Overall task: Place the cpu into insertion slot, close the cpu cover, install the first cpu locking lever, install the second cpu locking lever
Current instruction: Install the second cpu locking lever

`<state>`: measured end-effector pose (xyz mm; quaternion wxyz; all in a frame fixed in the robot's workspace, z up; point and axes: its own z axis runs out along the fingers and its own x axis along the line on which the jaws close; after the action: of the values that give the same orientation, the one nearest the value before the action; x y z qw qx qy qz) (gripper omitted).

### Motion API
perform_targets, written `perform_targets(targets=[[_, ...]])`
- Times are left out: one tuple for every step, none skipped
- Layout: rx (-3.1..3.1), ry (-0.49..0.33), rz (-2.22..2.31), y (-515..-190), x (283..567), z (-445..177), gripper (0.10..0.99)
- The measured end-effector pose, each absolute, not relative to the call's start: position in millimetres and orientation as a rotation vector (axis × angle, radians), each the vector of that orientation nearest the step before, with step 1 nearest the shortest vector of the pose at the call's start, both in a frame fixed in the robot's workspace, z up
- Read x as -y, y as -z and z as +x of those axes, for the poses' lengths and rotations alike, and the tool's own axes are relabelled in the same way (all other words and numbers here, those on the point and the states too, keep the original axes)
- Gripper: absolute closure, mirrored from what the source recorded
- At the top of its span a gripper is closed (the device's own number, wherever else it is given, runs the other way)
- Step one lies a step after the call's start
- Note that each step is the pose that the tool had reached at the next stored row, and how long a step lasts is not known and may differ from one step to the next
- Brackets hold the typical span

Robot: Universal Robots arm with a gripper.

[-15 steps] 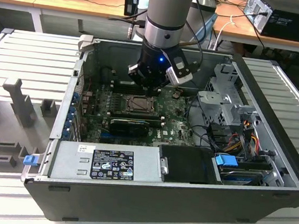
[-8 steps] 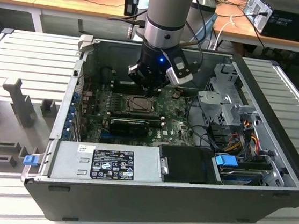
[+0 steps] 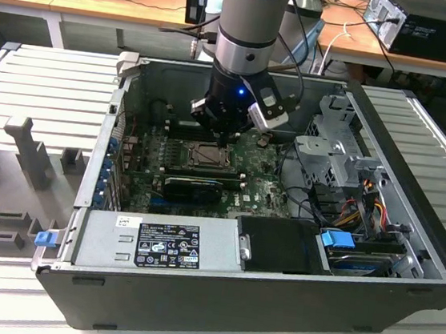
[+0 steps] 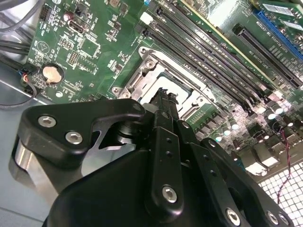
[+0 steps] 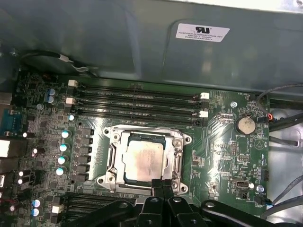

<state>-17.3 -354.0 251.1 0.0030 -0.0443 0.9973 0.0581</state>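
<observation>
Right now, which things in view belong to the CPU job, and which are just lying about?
Job:
- cpu, seated in the slot
- slot
- cover, closed around the cpu
- gripper, fingers together at the cover's edge

Lying about:
- coin cell
- memory slots
- power supply
- drive cage

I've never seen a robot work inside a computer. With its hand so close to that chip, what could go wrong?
The hand, fingers together, sits at the edge of the cpu cover, which lies flat around the cpu. A slip there might scrape the cpu's bare metal top. It could also knock the capacitors or memory slots crowded around the insertion slot.
</observation>
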Motion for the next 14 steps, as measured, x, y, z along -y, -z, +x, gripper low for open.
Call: perform_targets(targets=[[-3.127, -0.182, -0.139, -252.4, 354.2, -17.2, 0.98], [-3.127, -0.182, -0.139, -253.0, 354.3, -17.2, 0.98], [-3.127, -0.183, -0.139, -253.0, 354.6, -17.2, 0.98], [-3.127, -0.182, -0.139, -253.1, 355.1, -17.2, 0.98], [-3.127, -0.182, -0.139, -253.1, 356.3, -17.2, 0.98], [-3.127, -0.182, -0.139, -253.1, 357.8, -17.2, 0.98], [-3.127, -0.182, -0.139, -253.0, 359.3, -17.2, 0.98], [-3.127, -0.182, -0.139, -252.9, 361.5, -17.2, 0.98], [-3.127, -0.182, -0.139, -252.8, 362.7, -17.2, 0.98], [-3.127, -0.182, -0.139, -252.7, 363.6, -17.2, 0.98], [-3.127, -0.182, -0.139, -252.5, 364.3, -17.4, 0.98], [-3.128, -0.183, -0.139, -252.3, 364.5, -17.3, 0.98], [-3.135, -0.186, -0.139, -251.7, 364.8, -17.3, 0.98], [-3.137, -0.187, -0.139, -250.4, 365.7, -17.3, 0.98]])
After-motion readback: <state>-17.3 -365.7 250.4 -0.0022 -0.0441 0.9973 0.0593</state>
